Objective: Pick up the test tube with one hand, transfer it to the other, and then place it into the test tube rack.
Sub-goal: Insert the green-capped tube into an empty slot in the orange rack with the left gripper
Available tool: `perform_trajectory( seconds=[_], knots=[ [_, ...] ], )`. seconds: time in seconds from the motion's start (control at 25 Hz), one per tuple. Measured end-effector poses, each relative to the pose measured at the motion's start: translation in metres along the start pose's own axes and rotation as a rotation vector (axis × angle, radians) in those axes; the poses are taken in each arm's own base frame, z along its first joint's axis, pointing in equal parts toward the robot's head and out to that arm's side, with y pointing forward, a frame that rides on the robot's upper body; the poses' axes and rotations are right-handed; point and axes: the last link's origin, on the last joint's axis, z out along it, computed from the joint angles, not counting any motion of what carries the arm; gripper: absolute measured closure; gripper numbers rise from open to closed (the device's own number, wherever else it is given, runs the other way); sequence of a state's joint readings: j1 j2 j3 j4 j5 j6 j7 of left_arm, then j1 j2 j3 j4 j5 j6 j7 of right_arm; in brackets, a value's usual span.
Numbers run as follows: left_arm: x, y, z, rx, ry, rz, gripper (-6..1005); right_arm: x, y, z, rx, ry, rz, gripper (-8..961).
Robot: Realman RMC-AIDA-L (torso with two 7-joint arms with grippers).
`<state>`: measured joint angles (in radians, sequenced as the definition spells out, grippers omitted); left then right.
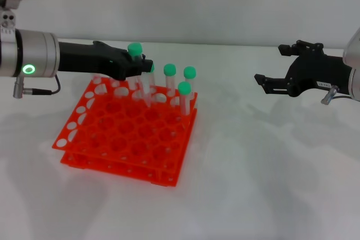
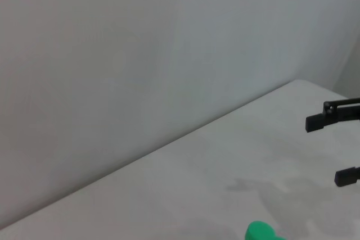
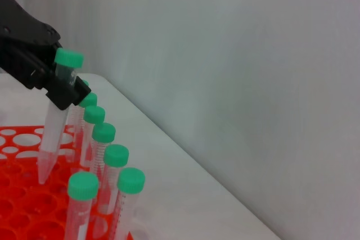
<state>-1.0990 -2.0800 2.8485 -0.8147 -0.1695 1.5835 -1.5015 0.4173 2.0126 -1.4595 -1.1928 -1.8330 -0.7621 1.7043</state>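
From the head view, I see my left claw (image 1: 135,66) squeezing the tube (image 1: 142,80) just under its cap, so the tip can drop into the rack (image 1: 121,150) near the bench's far edge. Other tubes (image 1: 183,88) stand in the rack's far holes. My right claw (image 1: 270,84) waits spread wide, holding nothing, near the right edge.

The left wrist view shows a green cap (image 2: 260,232) and the right claw's fingers (image 2: 318,122).

In the right wrist view, the tube's tip (image 3: 44,175) hangs over a hole.

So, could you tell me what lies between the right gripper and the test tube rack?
Only bare white table lies between the right gripper and the test tube rack, as the head view shows.
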Motion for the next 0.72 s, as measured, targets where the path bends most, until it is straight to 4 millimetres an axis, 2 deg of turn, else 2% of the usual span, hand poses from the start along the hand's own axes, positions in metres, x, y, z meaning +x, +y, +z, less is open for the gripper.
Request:
perform_trajectory(
  seconds=[0.28,0.72],
  knots=[
    [-0.008,0.002,0.01,-0.009,0.004,0.058,787,0.0,0.001,0.0,-0.002,0.002,-0.001,103],
    [-0.01,0.002,0.012,-0.005,0.075,0.108,786,-0.002,0.001,0.004,-0.01,0.002,-0.005,102]
  ],
)
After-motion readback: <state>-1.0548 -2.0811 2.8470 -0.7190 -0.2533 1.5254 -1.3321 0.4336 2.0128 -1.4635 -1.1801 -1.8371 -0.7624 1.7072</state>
